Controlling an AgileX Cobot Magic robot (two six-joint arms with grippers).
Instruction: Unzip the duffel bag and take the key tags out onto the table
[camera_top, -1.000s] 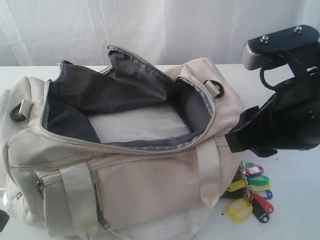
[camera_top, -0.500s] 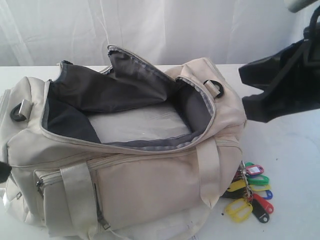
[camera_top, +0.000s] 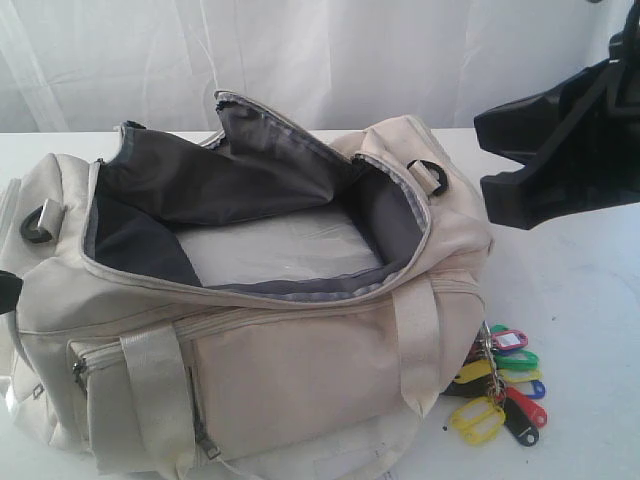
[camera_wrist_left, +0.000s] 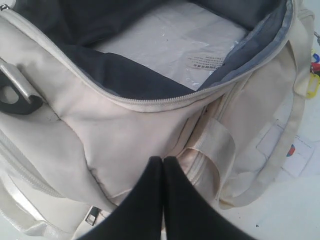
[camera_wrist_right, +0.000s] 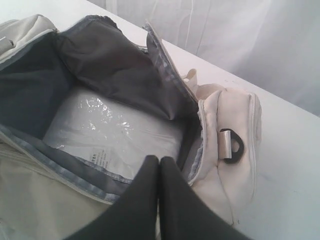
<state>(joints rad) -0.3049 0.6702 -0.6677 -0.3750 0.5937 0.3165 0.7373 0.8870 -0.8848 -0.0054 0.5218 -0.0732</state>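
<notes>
Exterior view shows the key tags (camera_top: 500, 385) on the table (camera_top: 590, 300), just beside the open duffel bag (camera_top: 300, 370), well apart from the right gripper (camera_wrist_right: 159, 161). It is closed tight and empty. The left gripper (camera_wrist_left: 163, 160) is nearly closed, near the bag's side.

The plain white worktop (camera_top: 590, 300) is only carrying a couple of things right now. The big cream duffel bag (camera_top: 290, 370) is sitting on it, filling most of the left and middle of the exterior view. Its top is gaping open, with the dark grey lining showing. The key tags (camera_top: 505, 385) are lying directly on the worktop just beside the bag's right end. It's a bunch in yellow, green, red, pink, blue and black; can't tell if it's touching the fabric. In the left wrist view a white paper tag (camera_wrist_left: 297, 156) is lying flat on the surface, just beside the bag.
</notes>
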